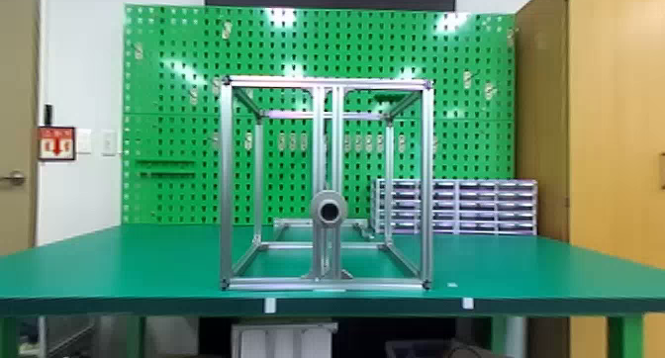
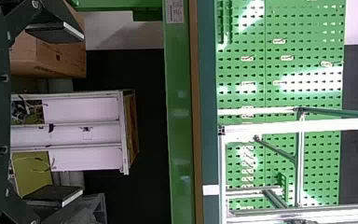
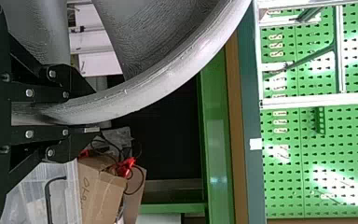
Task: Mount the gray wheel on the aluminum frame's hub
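At left, the left gripper (image 2: 54, 114) gapes wide before a white cabinet (image 2: 122, 121) holding wires (image 2: 23, 111), then come the aluminum frame (image 1: 226, 184), a drawer rack (image 1: 477, 209) farther back, and the right gripper (image 3: 93, 110), closed on the gray wheel (image 3: 168, 77), a cable-topped cardboard box (image 3: 95, 191) beyond.

Green perforated pegboard (image 1: 173, 100) upper centre, glare patches noted; wooden cabinet (image 1: 613, 110) far right; probably a door (image 1: 15, 119) far left.
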